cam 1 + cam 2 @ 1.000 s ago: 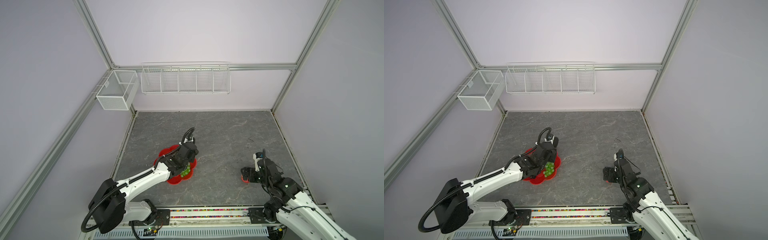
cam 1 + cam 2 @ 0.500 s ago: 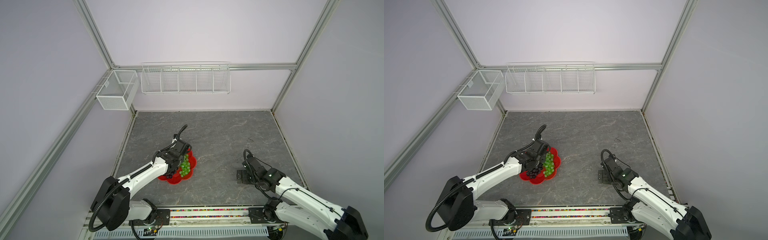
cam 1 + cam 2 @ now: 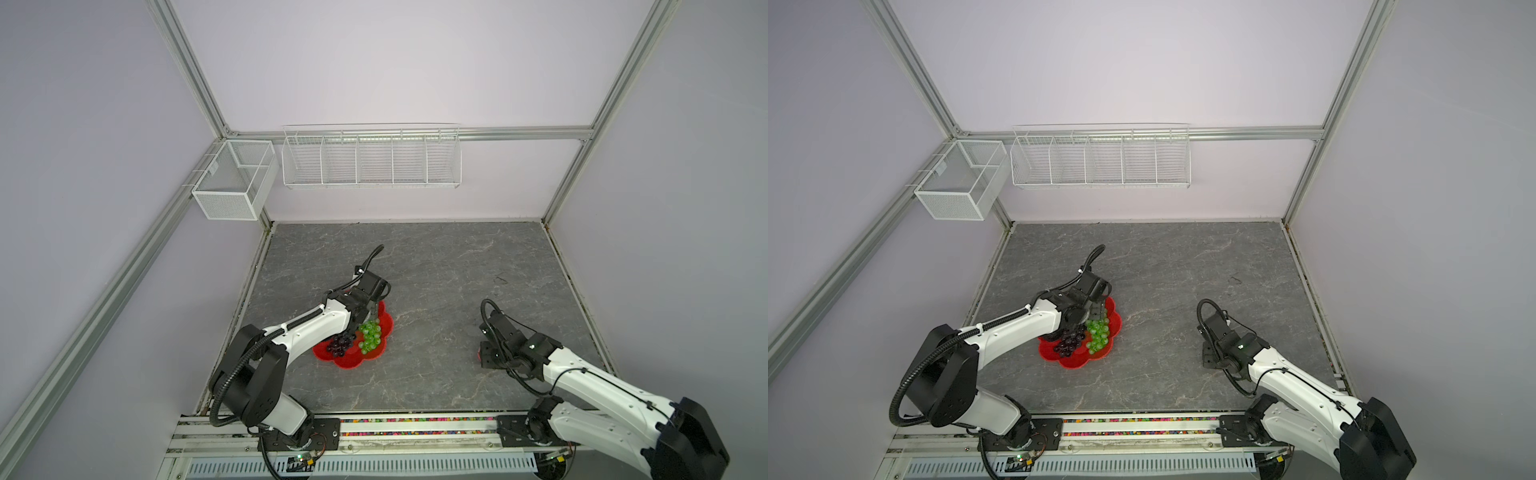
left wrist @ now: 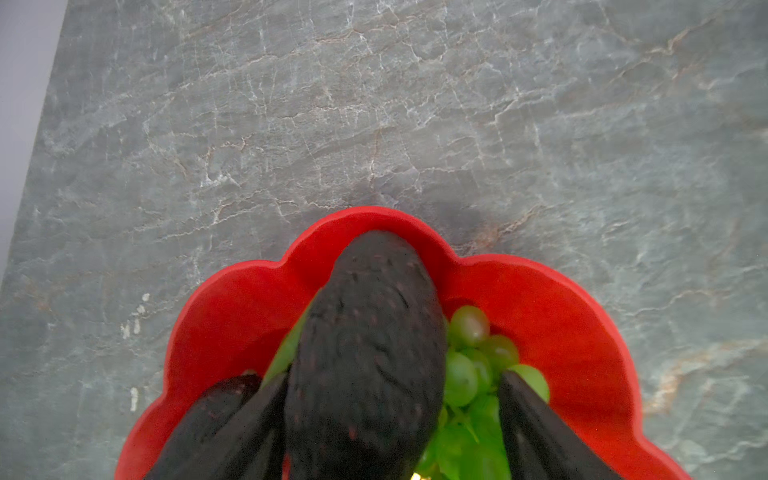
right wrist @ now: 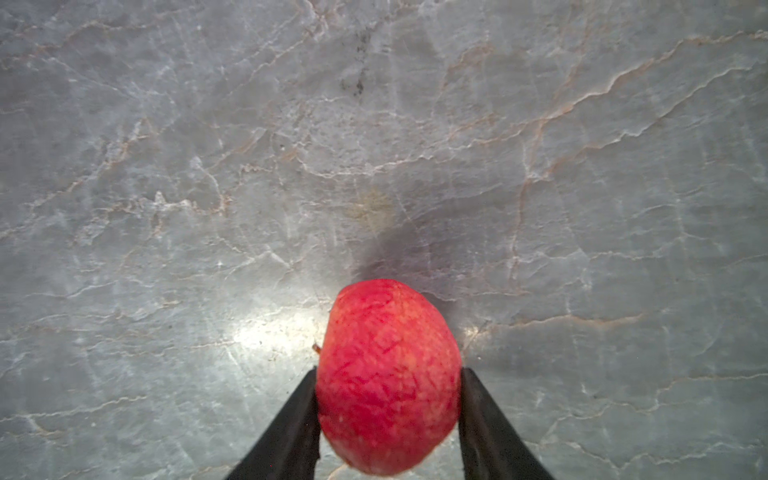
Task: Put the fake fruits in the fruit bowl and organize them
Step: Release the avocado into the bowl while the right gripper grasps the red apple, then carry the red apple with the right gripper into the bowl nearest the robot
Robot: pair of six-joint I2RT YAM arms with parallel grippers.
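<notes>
Left gripper (image 4: 395, 376): spread above scalloped red plastic bowl (image 4: 540, 291), front-left of worktop (image 3: 436, 270); dark green-black avocado (image 4: 370, 332) loose between, apparently a release beside translucent green grape bunch (image 3: 370, 336) | Right gripper (image 5: 388, 372): pinching small red apple (image 5: 386, 407) over worktop's front, right of centre, presumably for the bowl.

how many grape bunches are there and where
2. The purple grape bunch lies in the red bowl, toward its left in both top views. The green grape bunch lies beside it, to the right. Part of the bowl is covered, so more may be hidden.
</notes>
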